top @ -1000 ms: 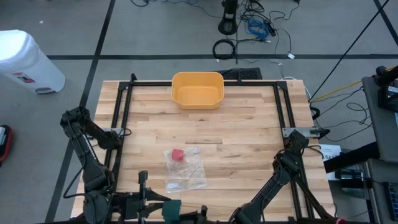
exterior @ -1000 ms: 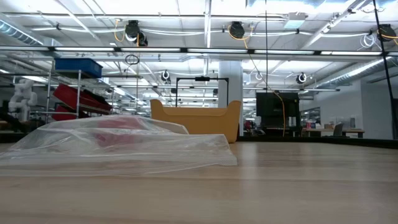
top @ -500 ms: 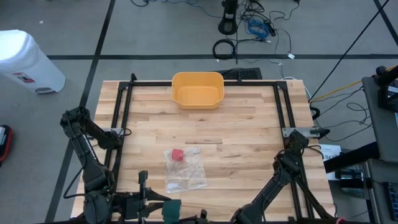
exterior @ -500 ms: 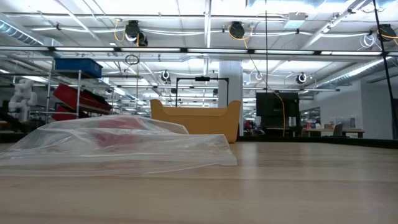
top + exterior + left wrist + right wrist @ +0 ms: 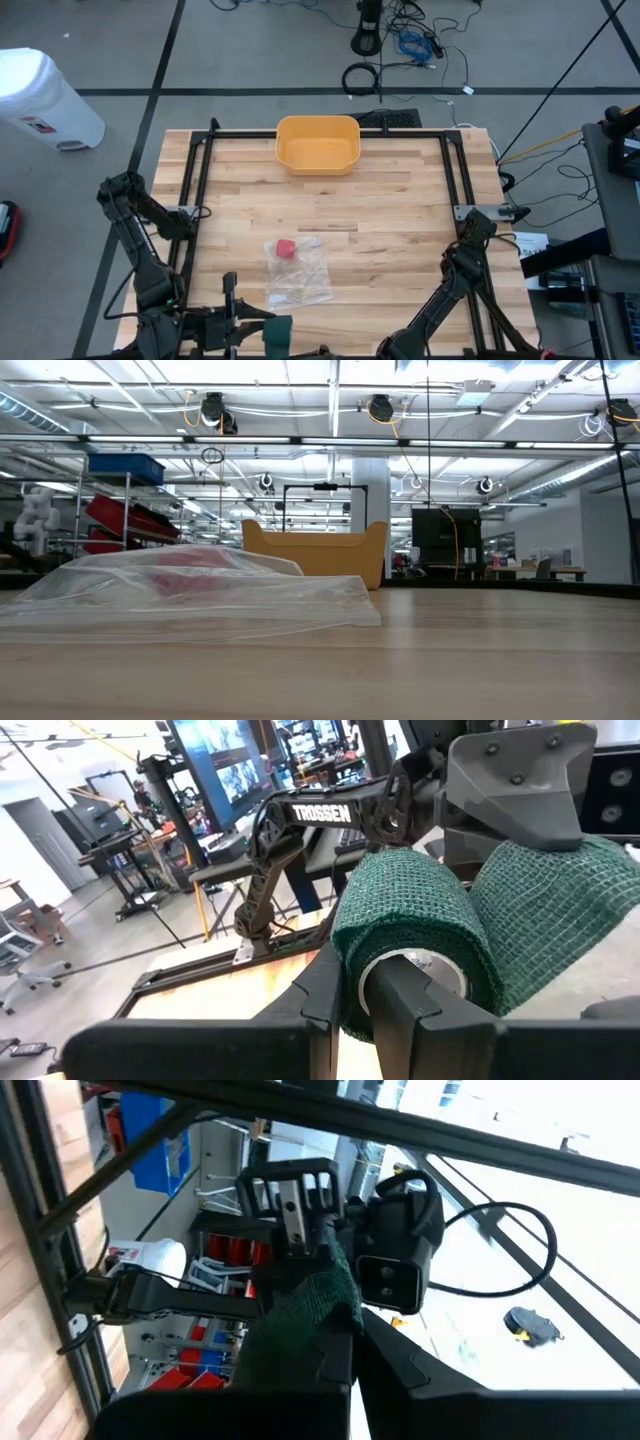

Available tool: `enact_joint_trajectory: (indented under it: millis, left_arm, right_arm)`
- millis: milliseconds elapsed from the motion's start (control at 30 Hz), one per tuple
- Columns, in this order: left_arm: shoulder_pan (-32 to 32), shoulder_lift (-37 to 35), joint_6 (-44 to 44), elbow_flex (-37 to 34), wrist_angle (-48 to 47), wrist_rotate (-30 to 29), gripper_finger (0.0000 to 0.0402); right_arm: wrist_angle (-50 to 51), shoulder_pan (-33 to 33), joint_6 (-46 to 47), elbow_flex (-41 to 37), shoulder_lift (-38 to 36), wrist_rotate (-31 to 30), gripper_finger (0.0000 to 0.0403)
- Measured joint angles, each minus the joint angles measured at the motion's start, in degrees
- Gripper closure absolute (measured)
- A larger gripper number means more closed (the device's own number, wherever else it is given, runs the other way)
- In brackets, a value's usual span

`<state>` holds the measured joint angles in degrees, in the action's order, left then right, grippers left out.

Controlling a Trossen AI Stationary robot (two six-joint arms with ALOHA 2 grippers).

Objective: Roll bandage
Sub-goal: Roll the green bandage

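Note:
A dark green bandage roll (image 5: pixel 405 915) hangs off the table's near edge, between my two grippers; it also shows in the high view (image 5: pixel 278 334). My left gripper (image 5: pixel 358 972) is shut on the roll. A loose tail (image 5: pixel 560 910) runs from the roll to my right gripper (image 5: pixel 352 1335), which is shut on it and faces the left one closely. In the high view my left gripper (image 5: pixel 240 335) sits at the near edge; the right one is mostly cut off by the picture's bottom edge. My left gripper has one finger (image 5: pixel 400 1005) inside the roll's hollow core (image 5: pixel 425 968) and the other (image 5: pixel 320 990) outside, against the wound layers. The roll is lifted clear, its open end toward the wrist camera. My right gripper pinches the bandage's loose tail (image 5: pixel 300 1315) between its two fingers. The tail lies spread flat back to the roll, clear of the table.
A clear plastic bag (image 5: pixel 297 272) with a small red thing (image 5: pixel 286 249) lies on the wooden table near the front; it fills the left of the low view (image 5: pixel 190 595). A yellow bin (image 5: pixel 318 143) stands at the far edge.
My right gripper has risen a little. The bag and bin have not moved.

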<state>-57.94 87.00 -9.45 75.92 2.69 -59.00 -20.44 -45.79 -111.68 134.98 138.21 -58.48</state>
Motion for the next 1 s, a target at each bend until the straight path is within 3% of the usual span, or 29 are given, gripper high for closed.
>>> enact_joint_trajectory:
  millis: [267,567,1000]
  left_arm:
    - [1.0,0.0,1.2,0.0,-0.3,0.0,0.0360]
    - [1.4,0.0,1.6,0.0,-0.6,-0.4,0.0360]
    - [1.4,0.0,1.6,0.0,-0.8,-1.1,0.0360]
  right_arm:
    - [-5.8,1.3,-0.9,0.0,-0.2,-0.5,0.0403]
    - [-8.6,3.3,1.6,0.0,-1.1,-5.3,0.0403]
    - [-9.4,3.6,1.6,0.0,-1.2,-9.2,0.0403]
